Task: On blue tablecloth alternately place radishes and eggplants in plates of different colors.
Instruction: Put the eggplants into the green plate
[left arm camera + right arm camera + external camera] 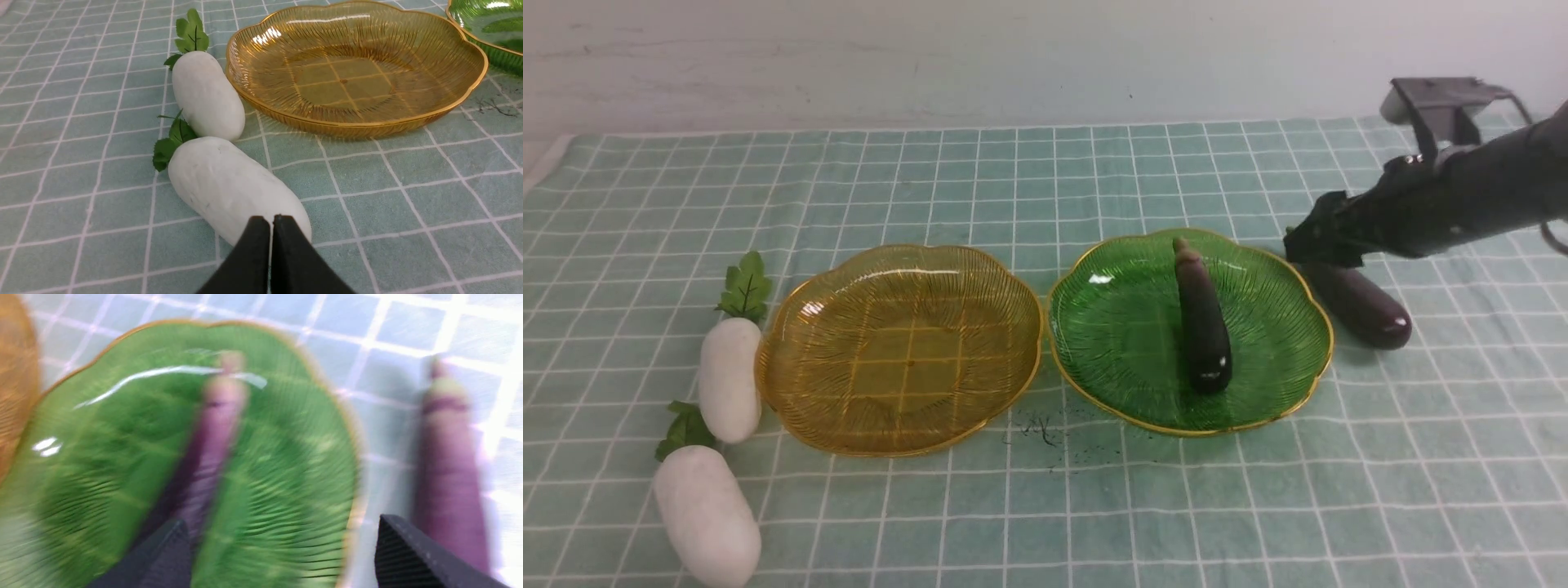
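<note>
On the blue tablecloth (1094, 523) the amber plate (792, 384) is empty. The green plate (1119, 359) holds one eggplant (1202, 327). A second eggplant (1364, 310) lies on the cloth just right of the green plate. Two white radishes (729, 377) (707, 514) lie left of the amber plate. My right gripper (282, 533) is open and empty, above the green plate's right rim (351, 428), between the two eggplants (212, 428) (447, 457); that view is blurred. My left gripper (271, 222) is shut and empty, short of the nearer radish (229, 188). The left arm is out of the front view.
A pale wall stands behind the cloth's far edge. Small dark specks (1039, 428) mark the cloth in front of the gap between the plates. The cloth's left edge (543, 159) shows at the far left.
</note>
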You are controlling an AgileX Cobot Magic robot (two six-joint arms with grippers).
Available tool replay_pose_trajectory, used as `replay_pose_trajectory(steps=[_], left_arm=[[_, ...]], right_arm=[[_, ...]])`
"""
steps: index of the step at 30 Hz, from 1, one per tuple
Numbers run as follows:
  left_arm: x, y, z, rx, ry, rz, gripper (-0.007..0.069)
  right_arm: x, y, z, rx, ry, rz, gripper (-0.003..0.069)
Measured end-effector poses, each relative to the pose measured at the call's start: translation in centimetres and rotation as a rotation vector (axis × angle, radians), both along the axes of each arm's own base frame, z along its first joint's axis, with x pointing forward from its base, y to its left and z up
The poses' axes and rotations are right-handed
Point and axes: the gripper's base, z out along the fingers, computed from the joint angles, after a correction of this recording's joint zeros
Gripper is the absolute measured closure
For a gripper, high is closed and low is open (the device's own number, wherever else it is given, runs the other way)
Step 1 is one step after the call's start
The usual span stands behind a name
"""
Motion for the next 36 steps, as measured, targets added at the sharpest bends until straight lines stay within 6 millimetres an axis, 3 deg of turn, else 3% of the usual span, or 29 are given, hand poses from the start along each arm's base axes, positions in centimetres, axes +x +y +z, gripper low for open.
replay_pose_trajectory(steps=[5,12,18,24,31,36], left_arm=[[0.0,0.0,0.0,0.000,0.000,0.000,0.0632],[0.0,0.0,0.0,0.000,0.000,0.000,0.0632],[0.0,0.0,0.0,0.000,0.000,0.000,0.0632],[0.0,0.0,0.0,0.000,0.000,0.000,0.0632],[0.0,0.0,0.0,0.000,0.000,0.000,0.0632],[0.0,0.0,0.0,0.000,0.000,0.000,0.0632]], right_arm=[[1.1,-2.3,-1.5,-0.056,-0.018,-0.070,0.0109],[2.1,-3.0,-5.5,-0.095,0.045,-0.086,0.0109],[2.5,-3.2,-7.7,-0.118,0.082,-0.083,0.0109],[2.5,-3.2,-8.5,-0.120,0.100,-0.081,0.0143],[2.6,-3.1,-9.5,-0.118,0.126,-0.076,0.0273],[2.5,-3.1,-9.2,-0.119,0.128,-0.068,0.0273]])
